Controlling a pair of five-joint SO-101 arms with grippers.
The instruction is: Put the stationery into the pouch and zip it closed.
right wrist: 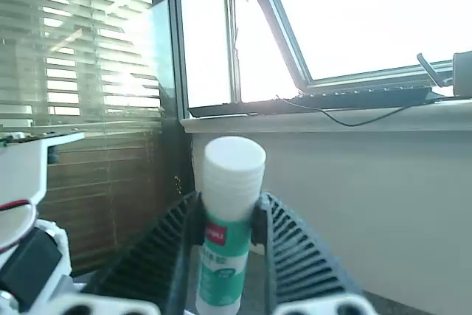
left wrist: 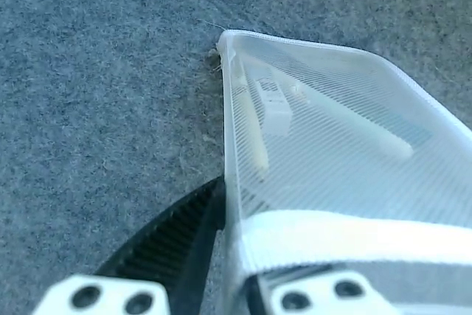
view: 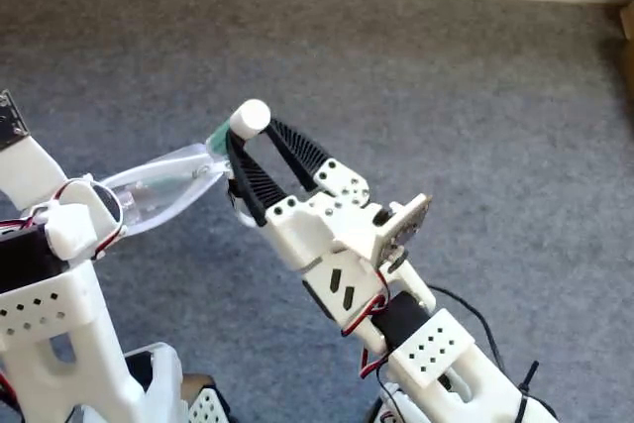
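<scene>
The right gripper [view: 253, 134] is closed narrowly on a glue stick [view: 248, 118], which has a white cap and a green body. The two black ribbed fingers [right wrist: 291, 256] press on its sides just below the cap. In the right wrist view the stick stands upright between them, with a bright window [right wrist: 354, 20] behind it. From the high view, the green lower end of the stick is at the far end of the transparent pouch [view: 163, 185]. It seems to touch the mouth there, but I cannot tell if it is already inside. The left gripper [left wrist: 214, 212] is clamped on the near edge of the pouch and holds it up above the grey carpet-like surface [view: 446, 66], tilted toward the other arm. Through the striped wall of the pouch the left wrist view shows stationery inside: a long white pen [left wrist: 354, 127], a second pale stick [left wrist: 251, 138] along the seam, and a small white block [left wrist: 276, 108] between them.
</scene>
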